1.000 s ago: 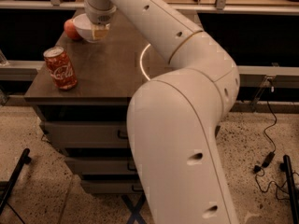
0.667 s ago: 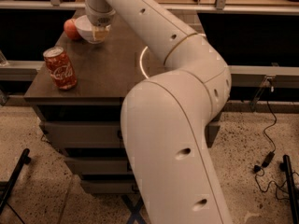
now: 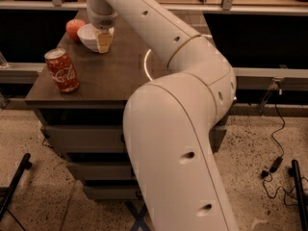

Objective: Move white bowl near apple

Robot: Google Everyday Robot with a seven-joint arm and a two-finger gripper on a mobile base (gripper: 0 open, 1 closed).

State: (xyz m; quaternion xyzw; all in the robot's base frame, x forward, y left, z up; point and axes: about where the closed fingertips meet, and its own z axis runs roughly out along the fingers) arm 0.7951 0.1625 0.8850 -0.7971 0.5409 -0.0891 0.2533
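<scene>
Pincer sits over the right rim of the white bowl, can't tell if it's gripping; bowl rests on the desk, just right of the apple.

arm at long forward reach, pincer low at upper left (wrist down)
</scene>
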